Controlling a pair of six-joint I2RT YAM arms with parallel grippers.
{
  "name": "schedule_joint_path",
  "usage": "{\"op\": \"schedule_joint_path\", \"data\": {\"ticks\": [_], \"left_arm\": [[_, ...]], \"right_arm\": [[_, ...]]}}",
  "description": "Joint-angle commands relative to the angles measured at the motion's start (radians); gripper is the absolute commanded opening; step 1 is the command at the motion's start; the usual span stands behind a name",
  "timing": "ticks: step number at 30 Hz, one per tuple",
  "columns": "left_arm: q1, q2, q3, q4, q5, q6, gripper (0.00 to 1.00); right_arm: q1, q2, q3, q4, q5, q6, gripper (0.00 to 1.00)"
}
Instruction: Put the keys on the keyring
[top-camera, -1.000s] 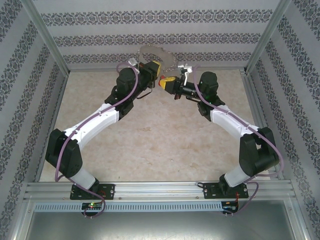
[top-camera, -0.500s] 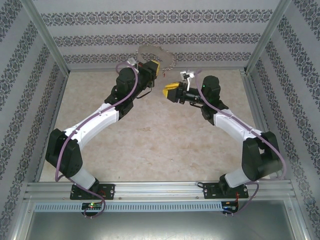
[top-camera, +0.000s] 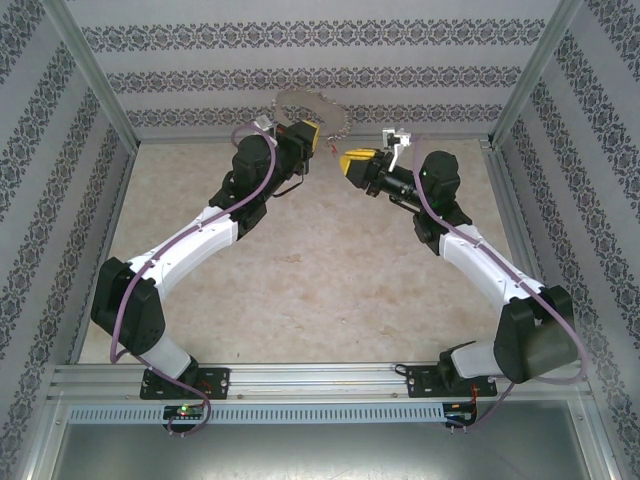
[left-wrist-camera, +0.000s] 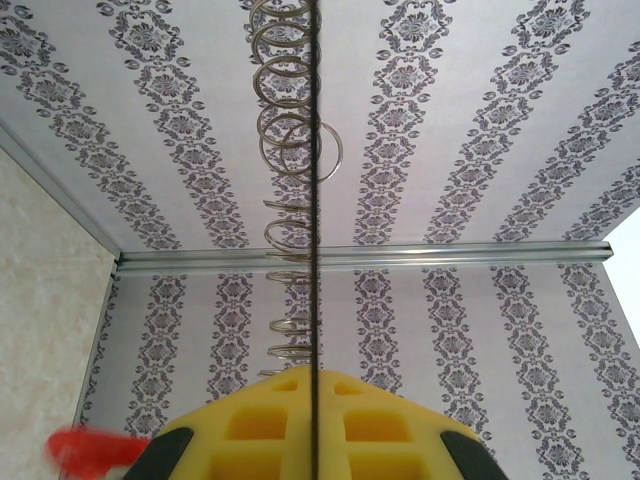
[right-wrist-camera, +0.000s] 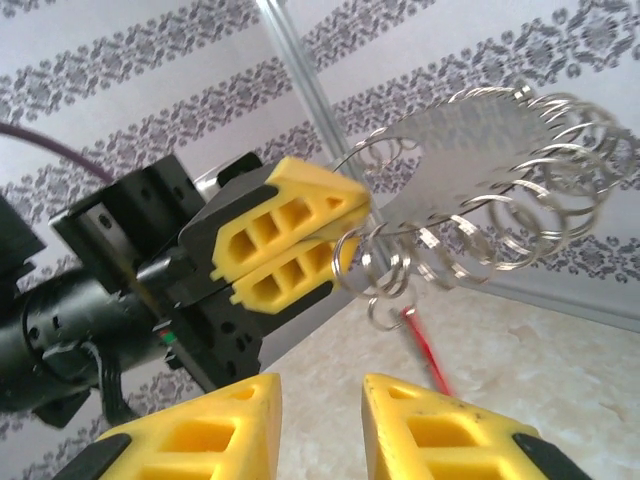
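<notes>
Left end effector (right-wrist-camera: 345, 215), yellow jaws pressed together, pinches the keyring (right-wrist-camera: 470, 135) aloft (likely to present its rim to the partner arm). It is a thin grey loop fringed with coiled silver wire rings (right-wrist-camera: 555, 210). The slim red key (right-wrist-camera: 424, 350) appears to dangle beneath one. Right end effector (right-wrist-camera: 322, 392) hovers close by, slightly spread and empty.

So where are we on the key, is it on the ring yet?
Looks done: the red key hangs from a small ring under the keyring, touching no gripper. In hand: the left gripper is shut on the keyring, holding it aloft; the right gripper is open and empty, short of the key. Left: confirm the key is truly threaded, which the right wrist view can't settle.
</notes>
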Motion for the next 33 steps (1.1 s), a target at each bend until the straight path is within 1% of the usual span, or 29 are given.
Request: {"op": "schedule_joint_path", "data": {"ticks": [1, 5, 10, 13, 19, 24, 33], "left_arm": [[-0.002, -0.011, 0.03, 0.075, -0.022, -0.008, 0.0], [-0.002, -0.011, 0.031, 0.075, -0.024, -0.008, 0.0], [-0.002, -0.01, 0.034, 0.073, -0.024, -0.006, 0.0], [-0.003, -0.01, 0.034, 0.072, -0.022, -0.006, 0.0], [-0.004, -0.015, 0.032, 0.074, -0.027, -0.005, 0.0], [-0.004, -0.011, 0.031, 0.078, -0.027, -0.009, 0.0], [-0.004, -0.006, 0.031, 0.082, -0.028, -0.012, 0.0]], "right_arm": [[0.034, -0.027, 0.04, 0.054, 0.051, 0.051, 0.27], [0.088, -0.018, 0.057, 0.051, 0.063, 0.045, 0.27], [0.105, 0.019, 0.093, 0.059, 0.059, 0.066, 0.26], [0.096, 0.045, 0.119, 0.067, 0.052, 0.081, 0.26], [0.055, 0.101, 0.177, 0.109, 0.01, 0.168, 0.27], [0.038, 0.124, 0.196, 0.133, -0.023, 0.211, 0.27], [0.034, 0.076, 0.165, 0.148, -0.067, 0.266, 0.27]]}}
